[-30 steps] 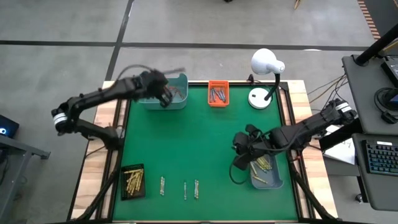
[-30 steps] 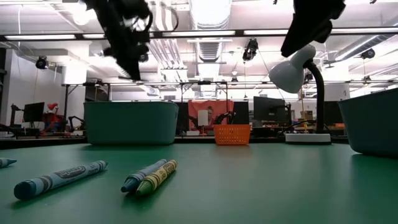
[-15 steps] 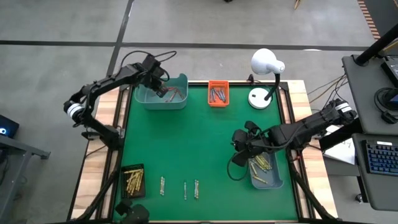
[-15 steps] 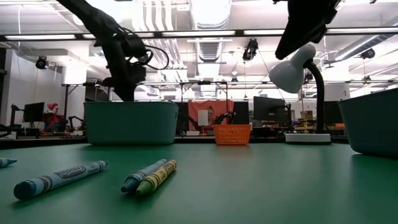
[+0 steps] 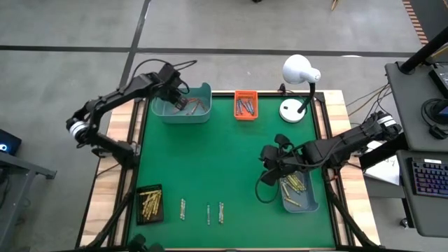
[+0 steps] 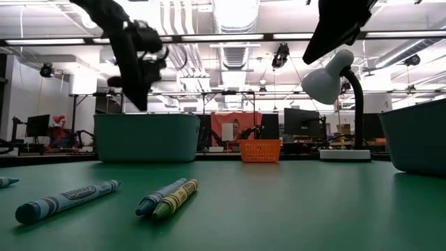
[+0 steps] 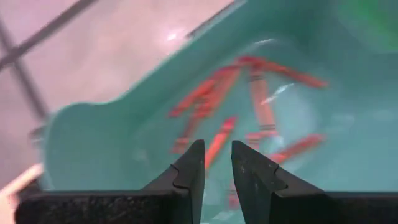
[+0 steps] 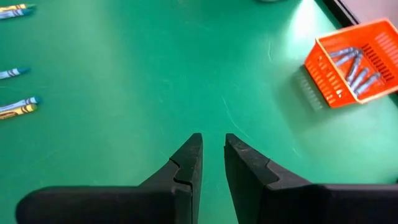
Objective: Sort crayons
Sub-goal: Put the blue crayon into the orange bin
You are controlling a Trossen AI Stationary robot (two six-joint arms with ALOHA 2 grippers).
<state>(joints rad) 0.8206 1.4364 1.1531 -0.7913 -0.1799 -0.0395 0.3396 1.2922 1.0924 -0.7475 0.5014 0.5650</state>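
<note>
Loose crayons [image 5: 208, 212] lie at bottom centre of the high view, long axes running up-down, nearer the right gripper [image 5: 268, 170], fingers slightly parted and empty; left gripper [image 5: 178, 98], apparently released, hovers over the upper-left teal bin [image 5: 203, 115].

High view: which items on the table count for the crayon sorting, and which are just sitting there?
Part of the job:
- loose crayons on the mat
- teal bin of orange-red crayons
- orange basket
- black tray
- second teal bin

Just lying about:
- white desk lamp
- keyboard on the side desk
</note>
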